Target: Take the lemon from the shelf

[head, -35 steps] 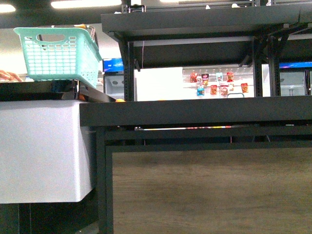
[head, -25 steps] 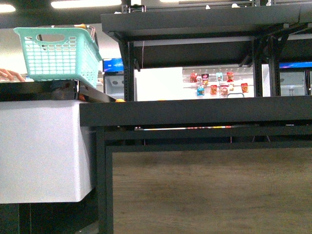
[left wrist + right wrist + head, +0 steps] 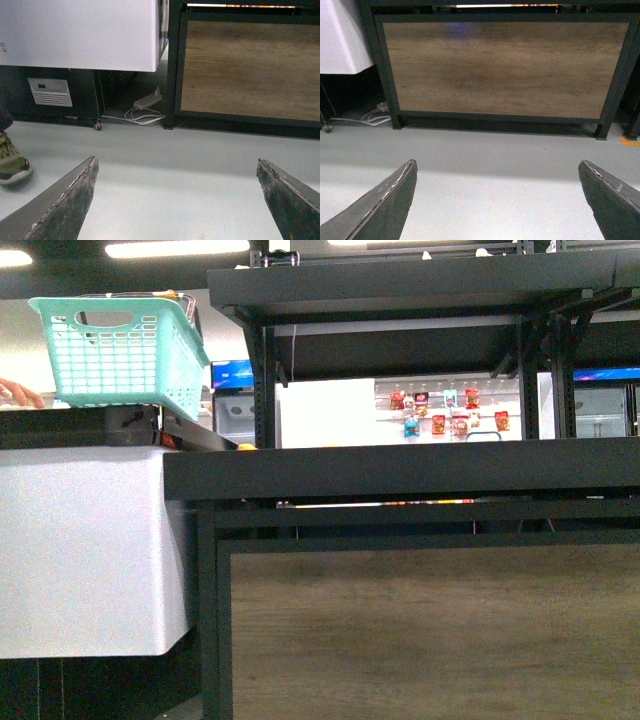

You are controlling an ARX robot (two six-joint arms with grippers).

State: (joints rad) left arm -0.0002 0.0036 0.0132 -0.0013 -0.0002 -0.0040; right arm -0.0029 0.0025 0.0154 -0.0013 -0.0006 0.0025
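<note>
The shelf fills the front view as a black rack, with its middle deck (image 3: 400, 468) seen edge-on at eye height and another deck above. The lemon is hidden; only a thin orange-yellow sliver (image 3: 245, 446) peeks over the deck's left end, and I cannot tell what it is. Neither arm shows in the front view. My left gripper (image 3: 176, 161) hangs open over the grey floor, facing the shelf's wood-panelled base (image 3: 250, 65). Over the same floor my right gripper (image 3: 497, 163) is also open, and the panel (image 3: 505, 67) lies straight ahead of it. Nothing is between either pair of fingers.
A teal plastic basket (image 3: 120, 350) sits on top of a white cabinet (image 3: 85, 550) left of the shelf. A person's hand (image 3: 15, 393) shows at the far left edge, and a shoe (image 3: 12, 162) on the floor. A power strip with cable (image 3: 145, 103) lies by the shelf's leg.
The hand at the left edge has shifted slightly. Nothing else has visibly moved.
</note>
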